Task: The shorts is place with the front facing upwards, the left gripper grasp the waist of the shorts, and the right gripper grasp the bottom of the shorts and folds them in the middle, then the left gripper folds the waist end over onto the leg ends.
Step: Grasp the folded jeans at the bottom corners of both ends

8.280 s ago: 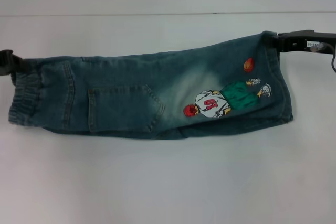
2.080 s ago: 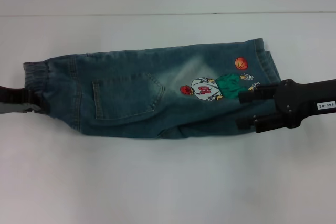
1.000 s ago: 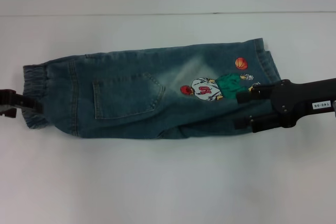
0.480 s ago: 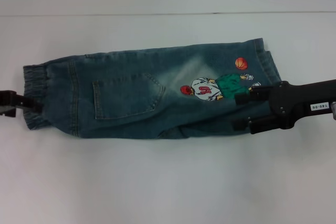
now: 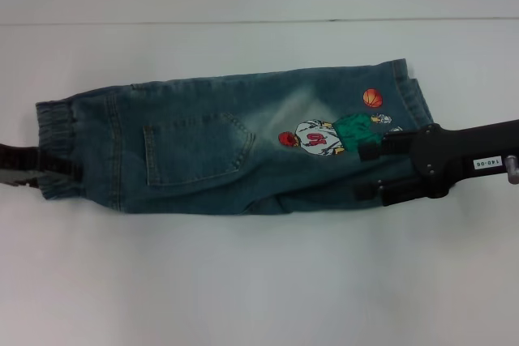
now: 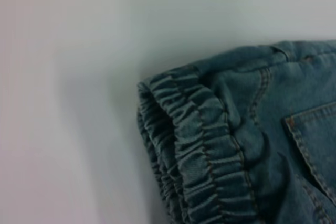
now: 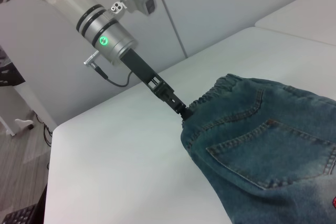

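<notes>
White counter (image 5: pixel 243 281): shorts (image 5: pixel 235 143) already halved lengthwise, my left pincer (image 7: pixel 184 110) meets the waist end (image 5: pixel 57 147), grip unclear; right pincer (image 5: pixel 369 172) spread over leg ends (image 5: pixel 409 99); final fold left.

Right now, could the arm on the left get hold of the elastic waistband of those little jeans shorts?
Probably yes. The left gripper is already at the waist end of the shorts, which lie flat on the white table, and nothing stands between them. The right gripper is over the leg ends.

blue-green denim shorts (image 5: pixel 227 147), pale faded patches; orange basketball patch (image 5: pixel 372 98)
</notes>
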Robot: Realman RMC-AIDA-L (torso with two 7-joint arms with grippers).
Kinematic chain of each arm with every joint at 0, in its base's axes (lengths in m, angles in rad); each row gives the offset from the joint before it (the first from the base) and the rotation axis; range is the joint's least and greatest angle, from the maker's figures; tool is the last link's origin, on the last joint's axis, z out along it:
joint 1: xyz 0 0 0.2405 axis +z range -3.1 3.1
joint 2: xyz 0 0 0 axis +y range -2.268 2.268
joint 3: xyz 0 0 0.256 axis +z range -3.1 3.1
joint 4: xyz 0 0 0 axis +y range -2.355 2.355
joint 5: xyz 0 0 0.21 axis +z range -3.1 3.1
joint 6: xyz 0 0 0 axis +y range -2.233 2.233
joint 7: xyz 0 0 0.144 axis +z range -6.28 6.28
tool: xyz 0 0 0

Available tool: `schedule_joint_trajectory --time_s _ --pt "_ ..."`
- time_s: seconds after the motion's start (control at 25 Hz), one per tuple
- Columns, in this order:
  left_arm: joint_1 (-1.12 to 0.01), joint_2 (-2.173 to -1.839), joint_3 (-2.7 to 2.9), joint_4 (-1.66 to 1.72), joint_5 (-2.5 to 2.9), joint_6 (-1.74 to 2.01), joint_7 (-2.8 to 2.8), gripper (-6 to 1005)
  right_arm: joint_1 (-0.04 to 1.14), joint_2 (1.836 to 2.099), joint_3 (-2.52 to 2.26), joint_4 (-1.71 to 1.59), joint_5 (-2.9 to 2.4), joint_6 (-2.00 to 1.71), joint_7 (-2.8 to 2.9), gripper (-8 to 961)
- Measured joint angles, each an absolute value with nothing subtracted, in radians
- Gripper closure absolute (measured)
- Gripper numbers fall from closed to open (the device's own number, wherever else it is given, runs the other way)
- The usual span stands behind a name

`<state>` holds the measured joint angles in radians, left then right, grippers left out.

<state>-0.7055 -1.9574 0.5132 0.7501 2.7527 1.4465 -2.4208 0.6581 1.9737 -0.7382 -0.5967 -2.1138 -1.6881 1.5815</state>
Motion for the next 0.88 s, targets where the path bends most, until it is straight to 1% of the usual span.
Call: schedule_joint_trajectory --time_s 0.24,0.64,0.88 --pt "-0.702 -1.963 0.519 0.763 2.728 1.462 -2.392 270 0.659 1.976 -0.747 -0.597 -2.114 -1.676 1.581 69" --pt "-0.698 -1.963 0.517 0.766 2.697 1.465 -2.364 746 0.658 1.977 -0.749 -0.596 -2.114 -1.668 1.581 69" --pt "-0.699 -1.962 0.515 0.767 2.688 1.468 -2.355 853 0.66 1.977 -0.749 -0.595 -2.114 -1.656 1.581 70"
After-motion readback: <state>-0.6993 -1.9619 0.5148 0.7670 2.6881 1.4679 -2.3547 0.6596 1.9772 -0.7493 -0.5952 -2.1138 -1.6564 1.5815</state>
